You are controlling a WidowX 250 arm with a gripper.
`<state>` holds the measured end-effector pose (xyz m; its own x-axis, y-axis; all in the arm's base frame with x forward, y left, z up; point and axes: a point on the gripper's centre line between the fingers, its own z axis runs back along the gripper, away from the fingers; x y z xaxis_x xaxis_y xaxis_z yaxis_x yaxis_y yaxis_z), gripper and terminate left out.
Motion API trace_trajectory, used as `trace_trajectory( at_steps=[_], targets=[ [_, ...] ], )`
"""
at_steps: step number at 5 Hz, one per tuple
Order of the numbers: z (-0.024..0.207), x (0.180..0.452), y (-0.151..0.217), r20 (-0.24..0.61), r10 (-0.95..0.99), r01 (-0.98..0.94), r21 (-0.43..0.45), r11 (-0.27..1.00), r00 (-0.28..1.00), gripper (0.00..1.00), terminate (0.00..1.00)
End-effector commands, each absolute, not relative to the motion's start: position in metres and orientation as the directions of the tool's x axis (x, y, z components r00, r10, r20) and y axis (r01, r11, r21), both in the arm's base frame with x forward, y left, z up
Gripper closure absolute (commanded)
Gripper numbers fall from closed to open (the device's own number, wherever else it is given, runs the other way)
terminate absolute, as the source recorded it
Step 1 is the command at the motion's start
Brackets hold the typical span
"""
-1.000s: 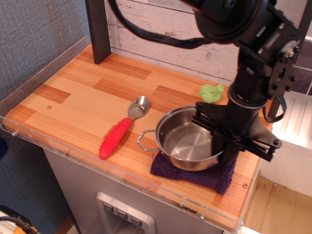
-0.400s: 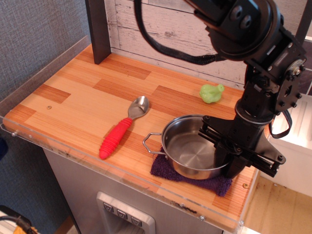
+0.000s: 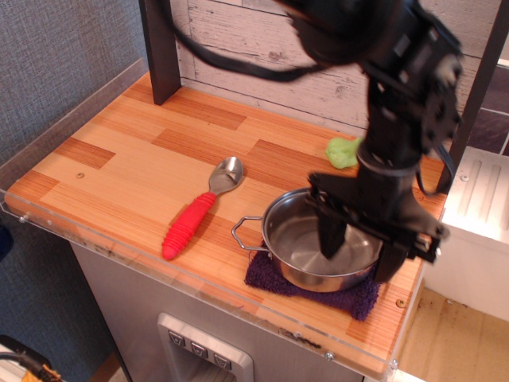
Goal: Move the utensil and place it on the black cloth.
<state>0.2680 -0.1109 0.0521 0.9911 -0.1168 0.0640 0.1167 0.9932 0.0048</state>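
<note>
The shiny steel pot (image 3: 293, 239) stands upright on the dark purple cloth (image 3: 350, 299) near the table's front right, and covers most of it. One wire loop handle points left; the other is hidden behind the arm. My gripper (image 3: 360, 248) is open over the pot's right side. One finger (image 3: 332, 236) hangs inside the pot. The other finger (image 3: 390, 260) is outside the right rim. I cannot tell whether either finger touches the rim.
A spoon with a ribbed red handle (image 3: 193, 220) lies left of the pot. A small green object (image 3: 340, 152) sits behind it by the white plank wall. A black post (image 3: 160, 49) stands at the back left. A clear plastic lip (image 3: 119, 253) runs along the table's front edge.
The pot moved right and slightly forward onto the cloth's middle. My gripper has since opened, and its fingers now stand apart on either side of the right rim.
</note>
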Motion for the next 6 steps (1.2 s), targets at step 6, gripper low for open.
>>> trace_trajectory(
  at_steps=[6],
  targets=[
    [0.095, 0.227, 0.023, 0.088, 0.081, -0.082, 0.01, 0.997, 0.993, 0.0, 0.0]
  ],
)
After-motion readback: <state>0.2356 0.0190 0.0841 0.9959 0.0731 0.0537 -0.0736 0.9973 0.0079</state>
